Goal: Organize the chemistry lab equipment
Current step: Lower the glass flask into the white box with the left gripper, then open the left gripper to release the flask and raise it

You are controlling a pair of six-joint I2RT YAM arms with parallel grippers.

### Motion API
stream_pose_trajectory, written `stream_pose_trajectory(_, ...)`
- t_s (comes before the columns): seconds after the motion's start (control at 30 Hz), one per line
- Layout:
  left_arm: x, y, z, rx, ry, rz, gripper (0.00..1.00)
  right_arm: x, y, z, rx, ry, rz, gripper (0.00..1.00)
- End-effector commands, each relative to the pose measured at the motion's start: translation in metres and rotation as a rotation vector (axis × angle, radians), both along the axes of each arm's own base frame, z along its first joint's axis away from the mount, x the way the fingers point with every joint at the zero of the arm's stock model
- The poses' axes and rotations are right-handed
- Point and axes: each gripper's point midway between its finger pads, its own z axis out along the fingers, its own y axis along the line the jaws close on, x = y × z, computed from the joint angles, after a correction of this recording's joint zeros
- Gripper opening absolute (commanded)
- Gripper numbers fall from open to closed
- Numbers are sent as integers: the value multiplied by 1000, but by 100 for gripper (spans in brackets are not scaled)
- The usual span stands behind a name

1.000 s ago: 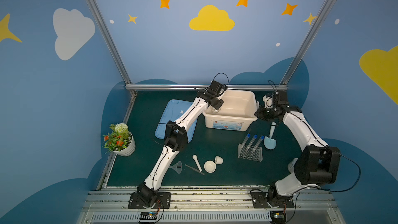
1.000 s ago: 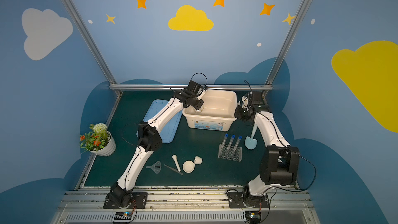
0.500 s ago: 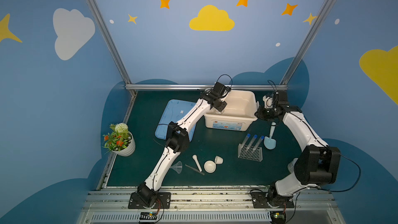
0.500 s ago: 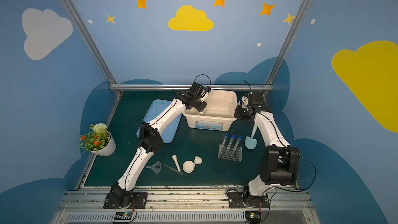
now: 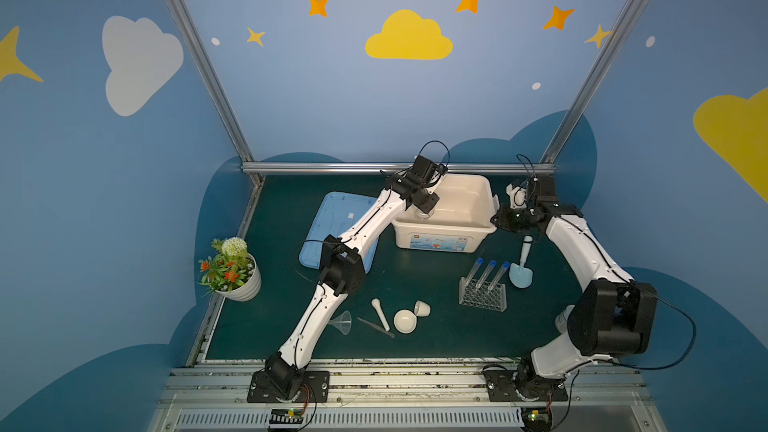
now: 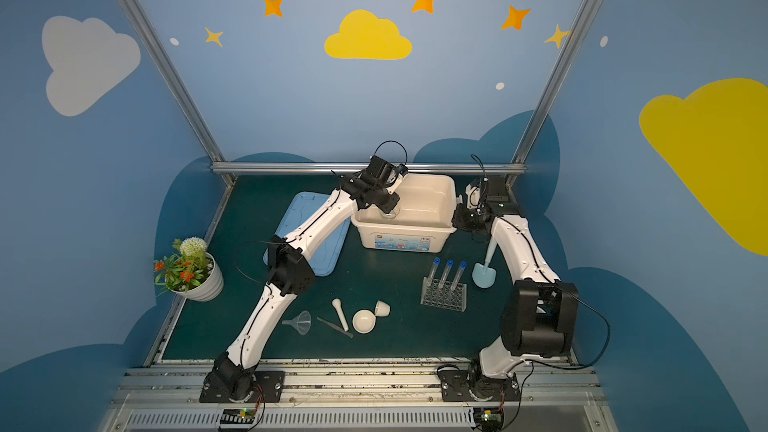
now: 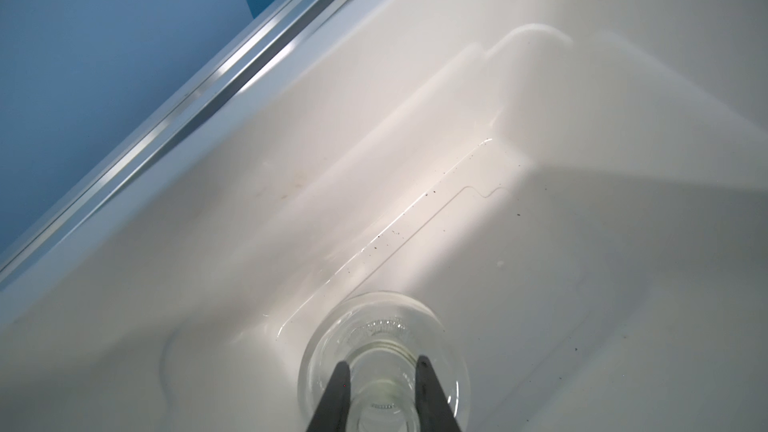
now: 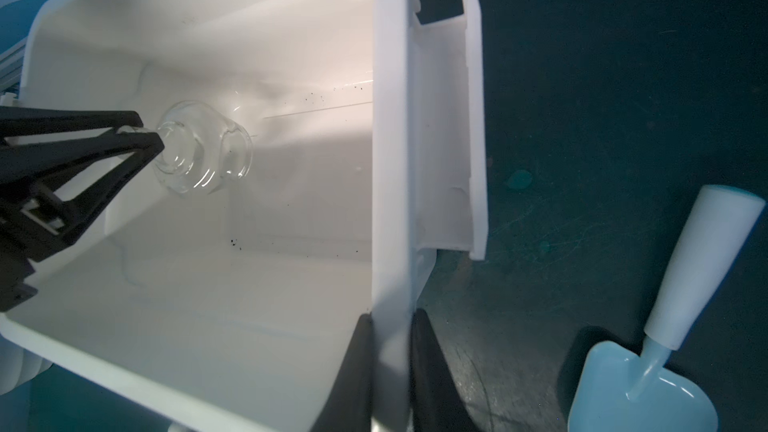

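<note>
Glass flask [image 7: 383,342] step in hand: pinches its neck with left jaws, holds it low inside the white bin [image 8: 386,118]. Steadies the bin with right jaws clamped on its side wall. Probably calls next for resting flask upright, then spreading left jaws.

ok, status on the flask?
Left jaws shut on flask neck, inside tub. Right jaws clamped on tub's side wall. Nothing else in tub. Not yet packed: rack, funnel, bowl.

1 potted flower plant [image 5: 228,272], flat blue lid [image 5: 336,214], white bin [image 5: 440,241], blue scoop [image 5: 521,272]
</note>
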Motion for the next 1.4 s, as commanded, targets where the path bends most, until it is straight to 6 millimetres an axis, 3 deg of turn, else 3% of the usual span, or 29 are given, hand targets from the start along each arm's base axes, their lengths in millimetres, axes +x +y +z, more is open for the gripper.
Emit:
stream_pose_trajectory(0.0,9,8,-2,-22,14,21,12,-9,13,-3,20,20,80,11)
stream_pose_trajectory(0.6,17,23,-48,55,68,3,13,-8,13,-5,23,28,86,11)
stream_pose_trajectory(1.03,24,44,-66,105,88,40,17,-7,11,-6,17,34,65,11)
stream_pose_trajectory(1.23,29,51,-70,119,83,66,25,-7,9,-5,8,32,56,11)
stream_pose_trajectory(1.3,30,51,-66,111,78,72,39,-8,9,-7,8,38,54,11)
stream_pose_trajectory(1.37,29,47,-60,91,74,66,44,-7,9,-7,10,39,51,11)
